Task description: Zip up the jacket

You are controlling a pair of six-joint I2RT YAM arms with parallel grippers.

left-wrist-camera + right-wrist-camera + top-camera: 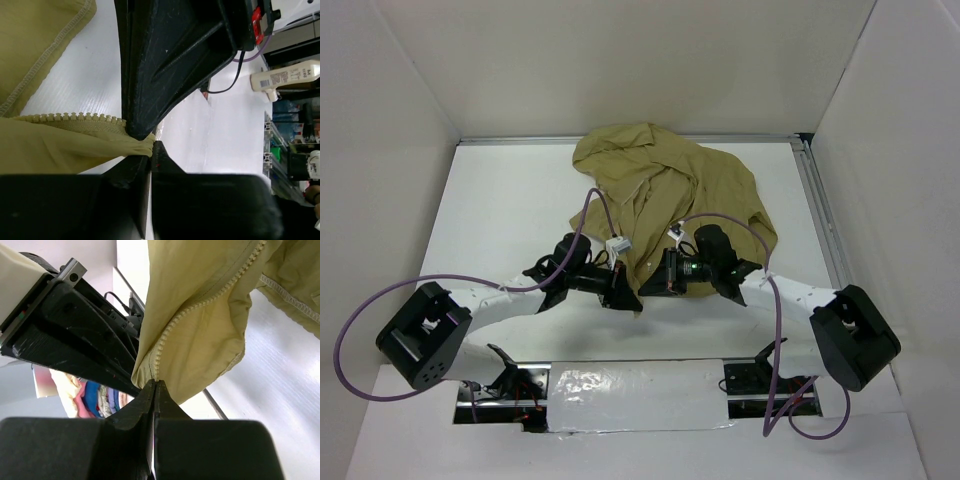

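The khaki jacket (670,185) lies crumpled at the back middle of the white table, its near hem lifted toward both arms. My right gripper (655,282) is shut on the bottom end of one zipper edge (200,310), and the teeth run straight into its fingertips (155,382). My left gripper (626,297) sits right beside it, shut on the bunched corner of the other front edge (142,146). That edge's zipper teeth (75,118) lead up to the pinch. The zipper slider is not visible.
White walls box in the table on three sides, and a metal rail (817,200) runs along the right edge. Purple cables (595,215) arch over both arms. A shiny sheet (630,385) covers the near edge between the bases. Outside the enclosure stands a white bottle (285,77).
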